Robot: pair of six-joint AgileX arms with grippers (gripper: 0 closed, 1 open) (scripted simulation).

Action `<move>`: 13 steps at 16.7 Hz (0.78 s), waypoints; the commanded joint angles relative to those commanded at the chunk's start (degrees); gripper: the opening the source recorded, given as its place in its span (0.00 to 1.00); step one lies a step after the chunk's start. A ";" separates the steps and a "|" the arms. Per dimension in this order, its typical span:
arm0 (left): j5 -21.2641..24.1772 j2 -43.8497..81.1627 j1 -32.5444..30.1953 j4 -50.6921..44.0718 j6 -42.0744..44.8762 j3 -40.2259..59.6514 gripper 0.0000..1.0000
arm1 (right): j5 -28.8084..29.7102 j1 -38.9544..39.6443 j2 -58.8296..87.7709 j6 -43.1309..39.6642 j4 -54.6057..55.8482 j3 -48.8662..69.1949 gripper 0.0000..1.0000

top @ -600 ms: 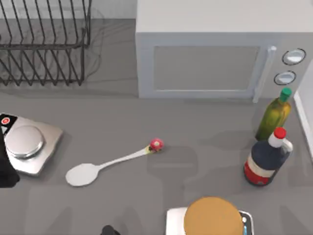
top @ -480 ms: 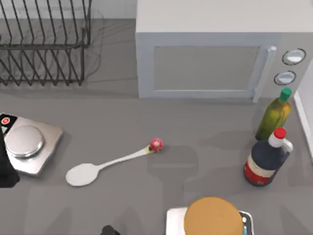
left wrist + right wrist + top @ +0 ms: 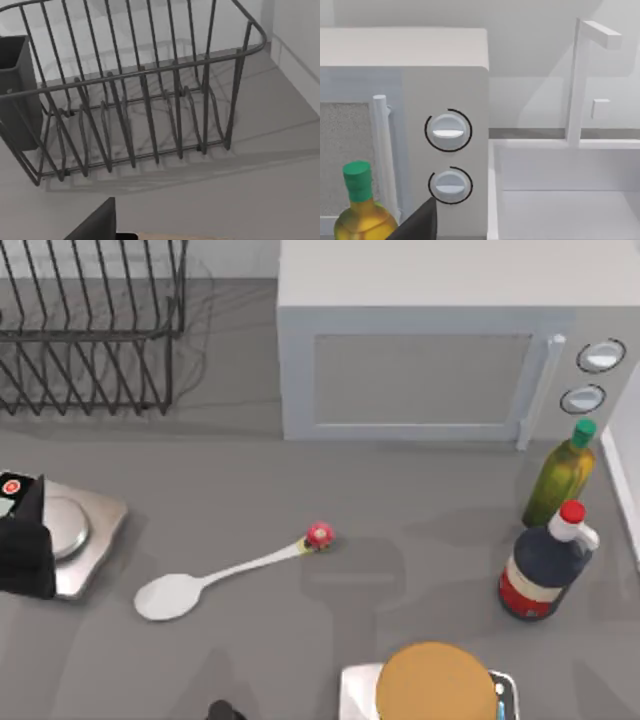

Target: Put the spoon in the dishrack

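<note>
White spoon (image 3: 215, 578) flat, dishrack (image 3: 90, 335) apart

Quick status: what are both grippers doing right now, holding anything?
Left gripper: over the scale, fingers cannot be told.
Right gripper: cannot be told.
Spoon lies unheld on the table.

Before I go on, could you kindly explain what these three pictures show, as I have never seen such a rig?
This is a simulated pair of AgileX arms working at a grey table. One picture looks down from above; the other two come from cameras on each arm's wrist.

From above, the spoon lies flat, held by nothing. The dishrack stands at the far left, a microwave beside it. A scale is at the left, and two bottles at the right. The dark block over the scale is the left arm.

The left wrist camera faces the dishrack; the right one faces the microwave's knobs and a sink.
</note>
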 joint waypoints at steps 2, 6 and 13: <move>-0.06 11.16 -3.11 -6.15 3.10 8.40 1.00 | 0.00 0.00 0.00 0.00 0.00 0.00 1.00; -0.14 36.82 -9.87 -19.70 9.78 26.09 1.00 | 0.00 0.00 0.00 0.00 0.00 0.00 1.00; -0.03 73.92 -20.71 -40.74 20.28 54.16 1.00 | 0.00 0.00 0.00 0.00 0.00 0.00 1.00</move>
